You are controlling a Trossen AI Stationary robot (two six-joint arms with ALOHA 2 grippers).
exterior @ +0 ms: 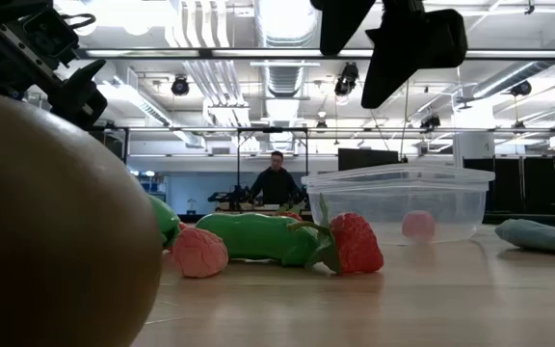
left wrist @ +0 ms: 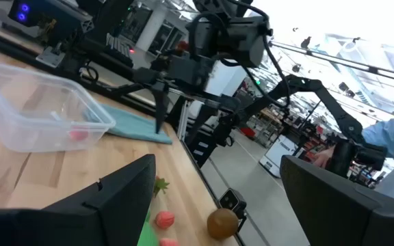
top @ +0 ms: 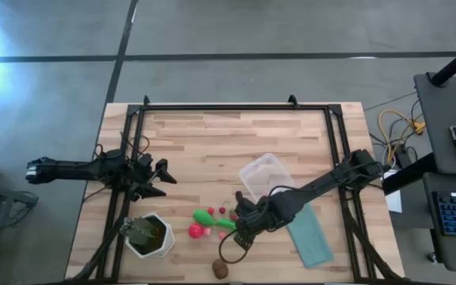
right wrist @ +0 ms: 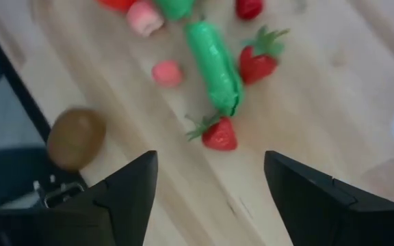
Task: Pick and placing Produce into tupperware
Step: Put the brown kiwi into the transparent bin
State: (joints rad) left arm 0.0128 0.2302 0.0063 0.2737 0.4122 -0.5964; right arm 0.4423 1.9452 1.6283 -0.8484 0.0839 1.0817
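The produce lies near the table's near edge: a green elongated piece [top: 212, 218] [right wrist: 214, 65], a red round one [top: 195, 231], strawberries [right wrist: 219, 133] [exterior: 355, 241], a pink ball [right wrist: 166, 72] and a brown oval [top: 221, 269] [right wrist: 77, 137]. The clear tupperware [top: 266, 176] [exterior: 398, 202] stands upright just beyond them. A pink round piece [exterior: 417, 225] shows through its wall. My right gripper [top: 242, 229] [right wrist: 211, 164] hovers open above the strawberry beside the green piece and touches nothing. My left gripper [top: 163, 172] [left wrist: 217, 171] waits open at the table's left.
A flat teal rectangle [top: 311, 233] lies right of the produce, under my right arm. A white hexagonal pot with a green plant [top: 149, 235] stands at the near left. Black frame rails [top: 236, 105] run along the table's far, left and right sides. A person [exterior: 276, 183] shows far behind.
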